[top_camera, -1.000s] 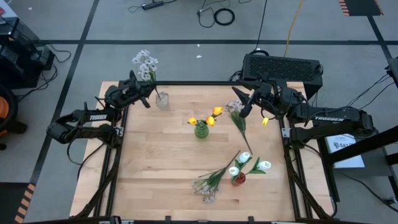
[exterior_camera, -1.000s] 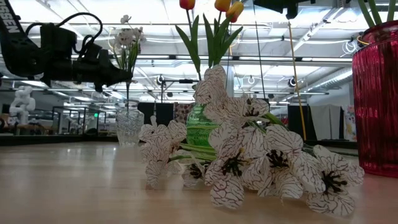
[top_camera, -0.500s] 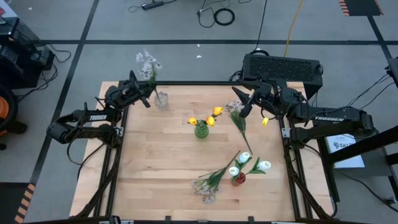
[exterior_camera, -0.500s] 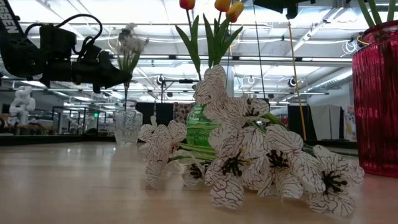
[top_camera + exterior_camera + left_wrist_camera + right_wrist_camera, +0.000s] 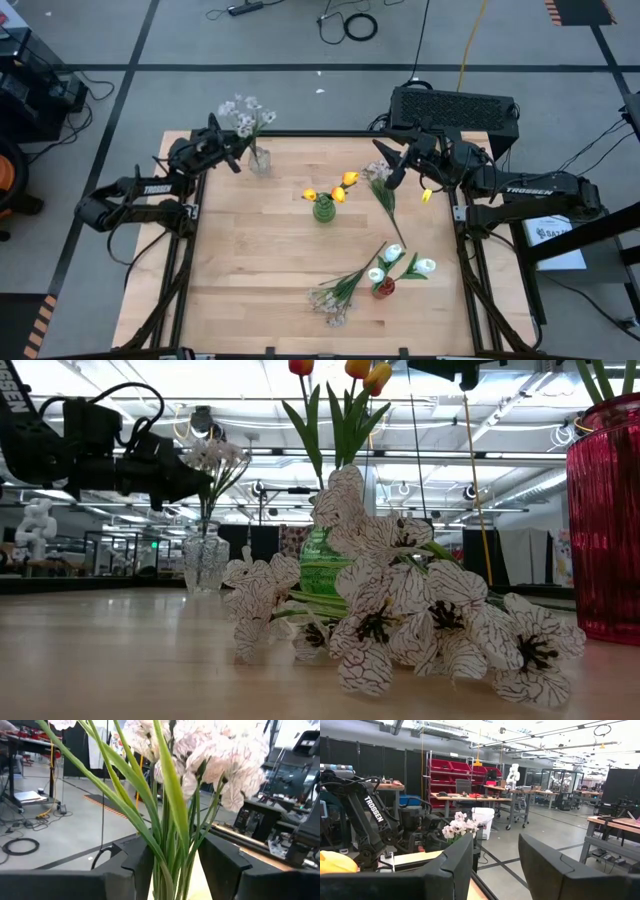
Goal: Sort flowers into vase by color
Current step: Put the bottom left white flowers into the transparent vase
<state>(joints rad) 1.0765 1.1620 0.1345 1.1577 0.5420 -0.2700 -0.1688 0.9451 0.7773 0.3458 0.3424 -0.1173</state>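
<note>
We look down on a pale wooden table [image 5: 260, 270] standing on a grey floor crossed by dark lines, with cables in the upper middle of the high view and a black box [image 5: 455, 108] past the table's far edge at upper right.

At upper left, the left gripper [image 5: 236, 152] hovers beside a clear glass vase [image 5: 260, 160]. In it stands a pale blossom spray [image 5: 243, 113], stems upright, heads tipping slightly to the right in the low view. The fingers [image 5: 220, 862] sit on either side of the stems, parted, and we cannot tell whether they touch them.

At centre, a green vase [image 5: 323, 209] holds orange-yellow tulips [image 5: 340, 187], upright. Below it and to the right, a second pale spray [image 5: 335, 298] lies flat, stems running up-right, blossoms towards lower left. Just beside it a red vase [image 5: 382, 287] holds white tulips [image 5: 400, 263].

At upper right, another stem [image 5: 383, 198] lies on the wood, its long axis diagonal, blossom end at upper left. The right gripper [image 5: 388, 165] hangs by that end, fingers parted, holding nothing.
</note>
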